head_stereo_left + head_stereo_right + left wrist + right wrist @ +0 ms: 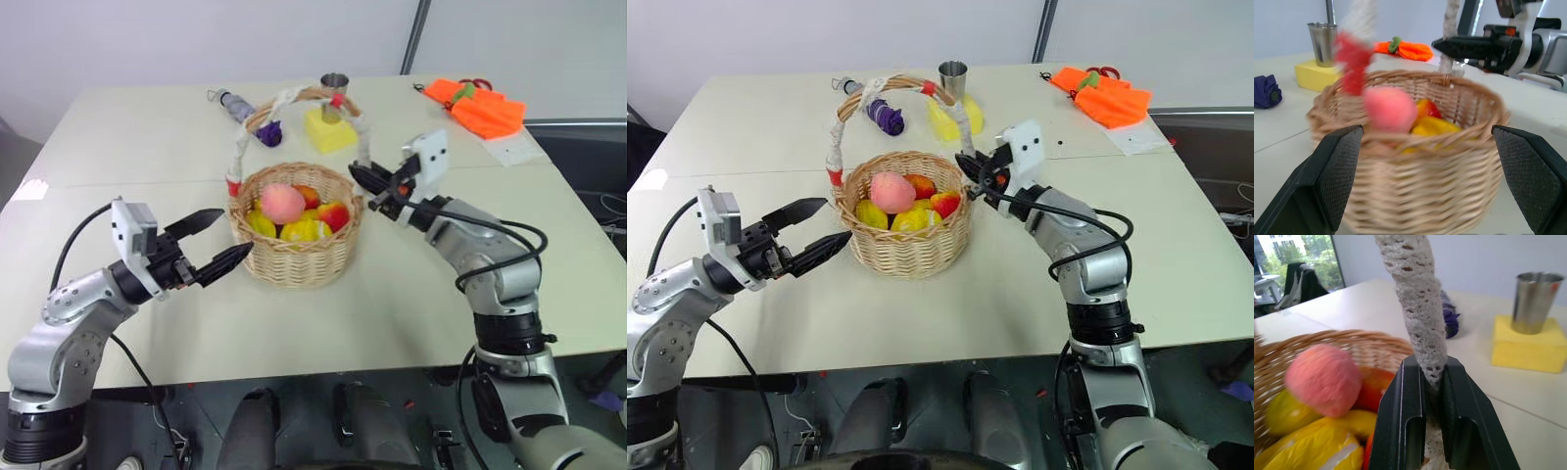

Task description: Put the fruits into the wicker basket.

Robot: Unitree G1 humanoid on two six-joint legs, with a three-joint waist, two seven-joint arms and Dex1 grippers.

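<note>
The wicker basket stands mid-table, its cloth-wrapped handle arching over it. Inside lie the pink-orange peach on top, a glossy yellow fruit and other red and yellow pieces. My right gripper is at the basket's right side. In the right wrist view it is shut on the white handle just above the rim, with the peach close by. My left gripper stands open just left of the basket wall, with nothing between its fingers.
Behind the basket a steel cup stands on a pale yellow block, with a small purple bunch to its left. Orange cloth and a paper sheet lie at the far right.
</note>
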